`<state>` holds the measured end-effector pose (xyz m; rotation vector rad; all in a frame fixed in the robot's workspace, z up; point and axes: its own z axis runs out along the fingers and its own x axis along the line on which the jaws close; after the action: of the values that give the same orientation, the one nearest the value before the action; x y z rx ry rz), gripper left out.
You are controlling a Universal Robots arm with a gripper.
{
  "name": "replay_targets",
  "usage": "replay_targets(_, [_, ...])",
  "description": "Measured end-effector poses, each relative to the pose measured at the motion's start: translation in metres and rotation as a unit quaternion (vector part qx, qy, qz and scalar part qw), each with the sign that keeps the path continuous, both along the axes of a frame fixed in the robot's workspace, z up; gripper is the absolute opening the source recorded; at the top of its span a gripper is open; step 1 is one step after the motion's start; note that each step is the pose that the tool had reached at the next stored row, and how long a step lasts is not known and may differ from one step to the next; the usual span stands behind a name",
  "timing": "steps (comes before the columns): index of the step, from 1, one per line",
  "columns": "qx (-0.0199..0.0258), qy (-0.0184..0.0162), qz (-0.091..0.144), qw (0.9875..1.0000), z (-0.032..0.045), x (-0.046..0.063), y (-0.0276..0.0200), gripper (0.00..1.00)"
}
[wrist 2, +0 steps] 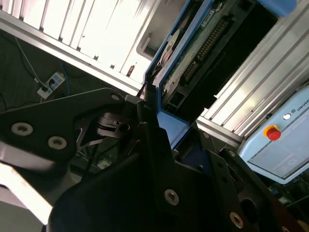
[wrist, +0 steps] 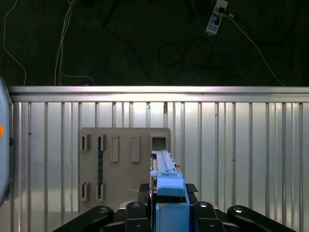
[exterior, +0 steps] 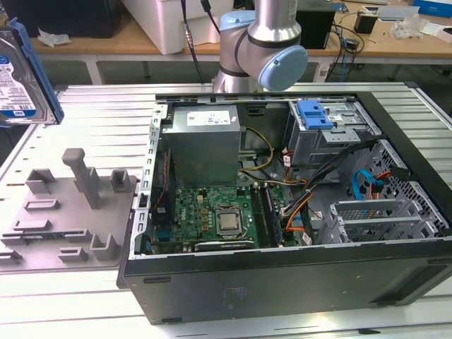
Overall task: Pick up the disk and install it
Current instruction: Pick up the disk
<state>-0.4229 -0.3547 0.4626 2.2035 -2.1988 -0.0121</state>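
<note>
While aloft, disk within gripper.

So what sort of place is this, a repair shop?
More likely a robotics lab or test workshop: a robot arm stands behind an opened computer case on a ribbed metal table, its end effector holding the disk, with a cluttered workbench beyond.

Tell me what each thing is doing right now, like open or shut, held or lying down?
Silver metal disk in a blue plastic carrier: held up off the ribbed metal table, clamped edge-on.
Black metal gripper: shut on the disk.
Black metal computer case: lying on its side, side panel off, open.
Grey plastic holder tray: lying flat on the table.
</note>
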Motion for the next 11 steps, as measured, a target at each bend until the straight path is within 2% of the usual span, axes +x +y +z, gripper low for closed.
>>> replay_targets(11, [0.0000, 0.0000, 0.000, 1.0000, 0.0018, 0.0078, -0.0010, 0.37])
